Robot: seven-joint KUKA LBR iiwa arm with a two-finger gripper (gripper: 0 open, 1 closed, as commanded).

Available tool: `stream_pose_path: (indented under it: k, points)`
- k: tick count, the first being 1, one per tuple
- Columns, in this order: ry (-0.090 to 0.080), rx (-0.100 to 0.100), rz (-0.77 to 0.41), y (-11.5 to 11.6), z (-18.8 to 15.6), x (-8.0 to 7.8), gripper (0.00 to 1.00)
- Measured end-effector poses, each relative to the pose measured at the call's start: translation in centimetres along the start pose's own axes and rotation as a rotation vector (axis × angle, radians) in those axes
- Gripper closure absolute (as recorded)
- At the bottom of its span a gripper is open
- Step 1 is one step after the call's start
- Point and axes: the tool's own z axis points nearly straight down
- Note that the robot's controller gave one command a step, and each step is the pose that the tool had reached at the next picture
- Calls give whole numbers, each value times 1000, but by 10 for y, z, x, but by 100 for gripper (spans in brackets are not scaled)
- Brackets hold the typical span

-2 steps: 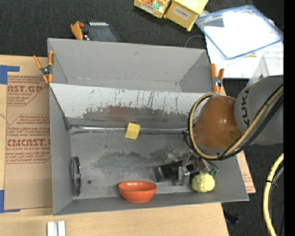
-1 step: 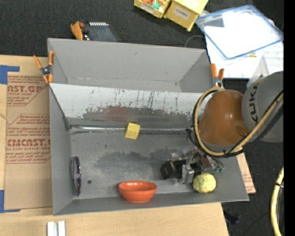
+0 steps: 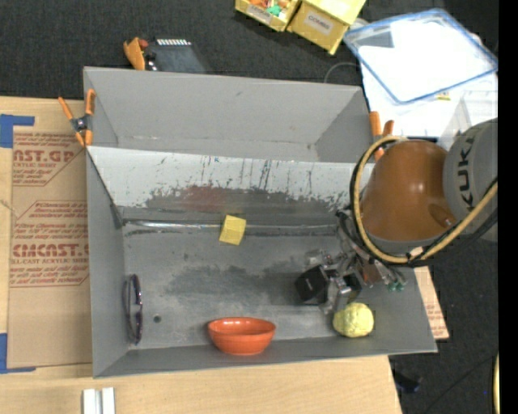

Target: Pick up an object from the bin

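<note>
Far left of the gripper (image 3: 338, 285) we see a dark ring-shaped thing (image 3: 132, 307), too dim to name. Nearer lie a yellow block (image 3: 232, 230) up-left and an orange bowl (image 3: 241, 335) down-left. A black object (image 3: 308, 286) sits just beside its left, a yellow-green ball (image 3: 354, 319) just below. We cannot tell whether the gripper is open or closed.

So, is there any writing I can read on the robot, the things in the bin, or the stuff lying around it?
"KUK": on the grey arm, letters turned sideways.
On the yellow block, orange bowl and yellowish ball in the bin: no writing visible.
On the yellow boxes beyond the bin: labels too small to read.
</note>
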Motion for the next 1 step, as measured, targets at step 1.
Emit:
stream_pose_path:
  k: [1]
  points:
    - [-1,0,0,0,-38,0,100]
